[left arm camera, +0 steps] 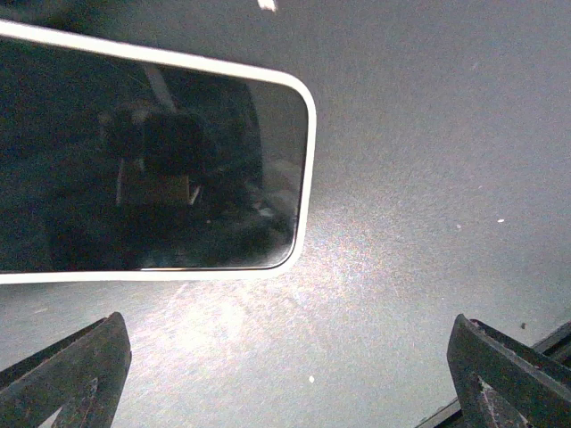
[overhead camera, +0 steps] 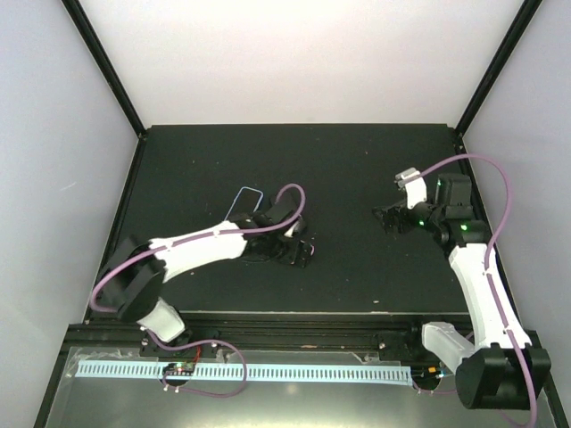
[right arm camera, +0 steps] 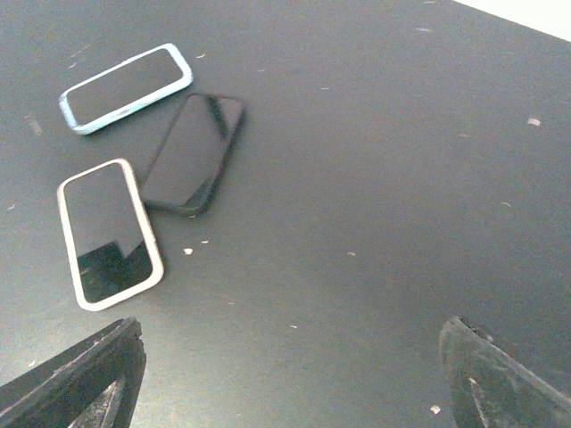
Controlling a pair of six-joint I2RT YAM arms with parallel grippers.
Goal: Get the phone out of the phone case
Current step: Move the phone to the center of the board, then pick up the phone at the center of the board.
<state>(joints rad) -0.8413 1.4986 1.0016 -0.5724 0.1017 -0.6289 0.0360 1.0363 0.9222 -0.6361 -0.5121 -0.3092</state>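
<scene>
The phone (right arm camera: 125, 86), black screen up, lies in the pale blue phone case (right arm camera: 136, 108) at the far left of the right wrist view. In the top view it (overhead camera: 247, 203) lies flat on the mat just beyond the left arm's wrist. Its pinkish edge does not show. My left gripper (overhead camera: 299, 252) is open and empty, low over the mat to the right of the case; its fingers (left arm camera: 71, 374) frame bare mat. My right gripper (overhead camera: 393, 218) is open and empty, well to the right, with its fingers (right arm camera: 508, 379) above bare mat.
A white-rimmed phone (right arm camera: 109, 232) and a plain black phone (right arm camera: 194, 152) lie beside the cased phone. The white-rimmed one (left arm camera: 152, 160) fills the left wrist view's upper left. Black table (overhead camera: 357, 160), walls around, front rail (overhead camera: 268, 332).
</scene>
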